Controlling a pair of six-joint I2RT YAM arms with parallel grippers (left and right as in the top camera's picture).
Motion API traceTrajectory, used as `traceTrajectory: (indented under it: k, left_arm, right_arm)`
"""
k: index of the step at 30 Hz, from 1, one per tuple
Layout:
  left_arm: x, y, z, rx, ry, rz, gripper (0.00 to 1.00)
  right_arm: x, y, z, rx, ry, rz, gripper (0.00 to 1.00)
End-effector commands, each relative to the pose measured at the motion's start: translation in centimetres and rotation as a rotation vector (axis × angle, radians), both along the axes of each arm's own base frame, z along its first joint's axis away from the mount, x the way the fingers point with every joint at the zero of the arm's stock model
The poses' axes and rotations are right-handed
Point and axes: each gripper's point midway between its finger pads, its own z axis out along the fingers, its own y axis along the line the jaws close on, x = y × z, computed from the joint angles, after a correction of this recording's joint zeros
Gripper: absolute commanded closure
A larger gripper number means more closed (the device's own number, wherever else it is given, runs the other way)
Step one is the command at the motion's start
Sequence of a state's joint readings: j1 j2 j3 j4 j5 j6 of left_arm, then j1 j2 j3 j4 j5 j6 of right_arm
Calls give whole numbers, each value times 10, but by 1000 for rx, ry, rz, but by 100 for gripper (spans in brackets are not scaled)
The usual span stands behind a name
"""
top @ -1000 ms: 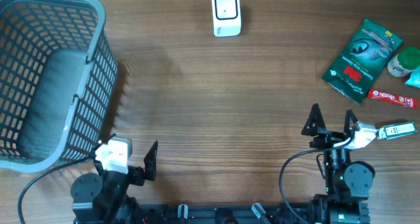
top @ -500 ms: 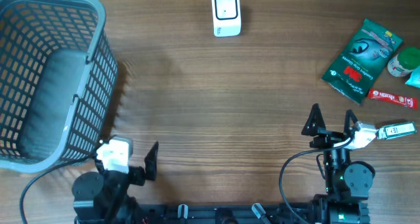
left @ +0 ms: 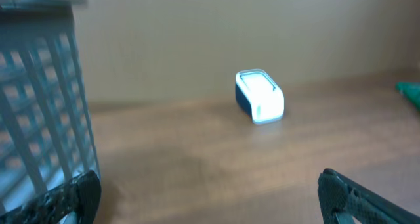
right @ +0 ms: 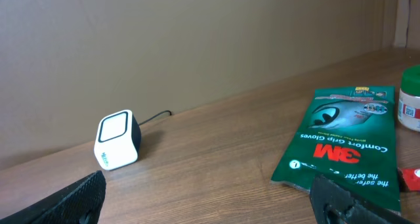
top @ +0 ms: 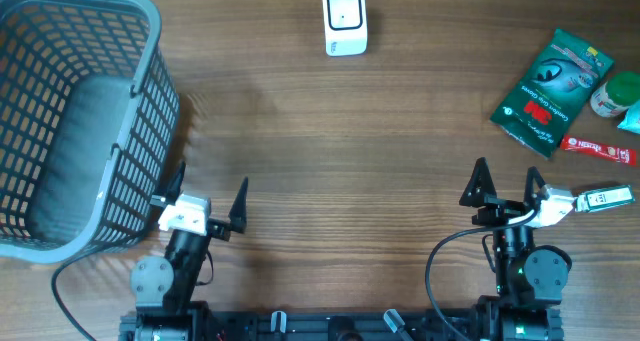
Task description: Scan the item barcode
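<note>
1. The item I would scan first is the green glove packet. It lies flat at the upper right of the overhead frame, printed face up. A red sachet lies just below it, and a green-capped jar sits at its right edge.
2. I cannot make out a barcode on the face that shows. It is probably on the underside, so I should plan to turn the packet once it is lifted.
3. My right gripper is nearest, at the lower right of the frame and well apart from the packet. Its jaws are spread as wide as they go and hold nothing.
4. A flat packet gives little to bite on. I would come down on its free lower-left corner, away from the sachet and jar, and pinch a thin edge rather than press it into the table.
5. The scanner stands at top centre with its window facing toward me and its cable running off the top edge. I would carry the packet in front of it with the code side toward it, held steady before the window without touching it.
6. My left gripper is at the lower left, also fully spread and empty, just beside the grey basket. It is best kept there, clear of the path between packet and scanner.
</note>
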State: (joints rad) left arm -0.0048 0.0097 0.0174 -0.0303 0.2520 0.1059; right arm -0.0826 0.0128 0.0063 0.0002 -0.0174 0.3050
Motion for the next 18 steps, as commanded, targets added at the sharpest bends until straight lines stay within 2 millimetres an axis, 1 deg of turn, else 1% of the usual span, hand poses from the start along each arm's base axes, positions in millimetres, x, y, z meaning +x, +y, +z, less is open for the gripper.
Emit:
traceTrajectory:
  k: [1,8,15,18]
  left_arm:
    - [2,6,-12,-4,37,40,0]
    - [2,9,-12,-10,42,54,0]
    - [1,5,-12,-12,41,31,0]
    - [0,0,-12,-16,40,9,0]
  right_arm:
    - [0,0,3,-16,-12,-2,1]
    - [0,0,3,-16,-12,-2,0]
    - [0,0,3,-16,-11,-2,0]
    - [0,0,3,-16,-11,-2,0]
